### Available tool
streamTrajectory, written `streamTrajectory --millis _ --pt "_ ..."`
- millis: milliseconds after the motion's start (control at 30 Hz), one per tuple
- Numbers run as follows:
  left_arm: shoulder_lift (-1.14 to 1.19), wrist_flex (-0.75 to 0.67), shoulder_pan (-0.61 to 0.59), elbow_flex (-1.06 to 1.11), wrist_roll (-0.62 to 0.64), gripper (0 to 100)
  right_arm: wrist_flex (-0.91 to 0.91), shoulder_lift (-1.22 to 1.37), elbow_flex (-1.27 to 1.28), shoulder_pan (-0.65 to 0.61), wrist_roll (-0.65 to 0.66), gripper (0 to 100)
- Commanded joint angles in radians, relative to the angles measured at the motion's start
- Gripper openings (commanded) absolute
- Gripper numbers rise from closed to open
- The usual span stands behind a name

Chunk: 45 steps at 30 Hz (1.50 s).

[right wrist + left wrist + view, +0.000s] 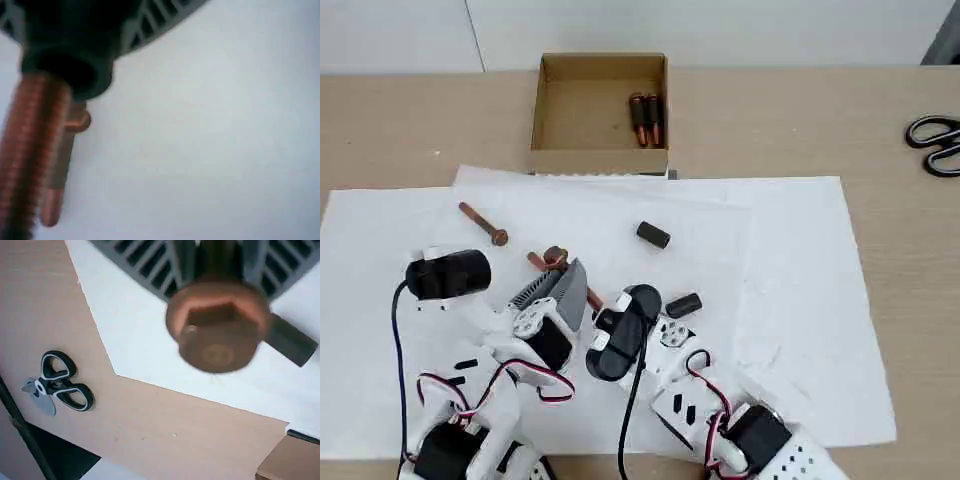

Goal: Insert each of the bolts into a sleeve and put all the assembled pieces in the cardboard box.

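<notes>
Cardboard box (pixel 600 158) at the far edge of the tabletop (pixel 400 120), open side up. Contents: two assembled pieces (pixel 645 120), side by side, touching, close against one side wall. Rest of the box floor bare.

Left tool (pixel 560 285) pinches a copper bolt (pixel 217 325), hex head towards the wrist camera, ribbed grey jaws closed on it just behind the head.

Right tool (pixel 600 315) is just beside the left one and clamps a dark sleeve (pixel 65 45). A threaded shaft (pixel 27 145) meets the sleeve's end; cannot tell whether it has entered the bore.

On the white paper (pixel 790 300): a second bolt (pixel 535 262) lying next to the tools, a third bolt (pixel 483 222) apart from them, one loose sleeve (pixel 653 235) between the arms and the box, another loose sleeve (pixel 683 304) beside the right arm.

Scissors (pixel 935 145) on bare tabletop, well away from the box.
</notes>
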Motion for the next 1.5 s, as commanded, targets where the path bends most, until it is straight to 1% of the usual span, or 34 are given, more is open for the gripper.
streamTrajectory --millis 0,300,533,800,867,1033,1100,1167,1267,1333,1467 --pt "-0.012 0.012 0.0 -0.007 -0.002 1 -0.004 -0.013 -0.064 0.041 0.011 0.4" --pt "-0.014 0.008 0.006 0.038 -0.002 1 -0.004 -0.013 -0.08 0.041 0.011 0.4" --pt "-0.014 0.006 0.008 0.047 -0.002 1 -0.004 -0.013 -0.078 -0.027 0.011 0.4" --pt "-0.014 0.015 0.008 0.047 -0.002 1 -0.005 -0.012 -0.078 -0.024 0.011 0.4" --pt "-0.014 0.041 0.008 0.044 -0.003 1 -0.005 -0.012 -0.078 -0.012 0.011 0.4" --pt "-0.014 0.124 0.009 0.041 -0.129 1 -0.005 -0.013 -0.08 0.041 0.011 0.4" --pt "-0.014 0.143 0.009 0.041 -0.15 1 -0.007 -0.013 -0.08 0.041 0.011 0.4" --pt "-0.014 0.153 0.031 0.041 -0.152 1 -0.019 -0.013 -0.08 0.041 0.011 0.4" --pt "-0.014 0.178 0.12 0.041 -0.152 1 -0.054 -0.01 -0.08 0.041 0.014 0.4" --pt "-0.014 0.172 0.161 0.047 -0.152 1 -0.059 -0.01 -0.08 0.041 0.041 0.4" --pt "-0.011 0.175 0.169 0.059 -0.152 1 -0.062 -0.013 -0.097 0.041 0.077 0.4"
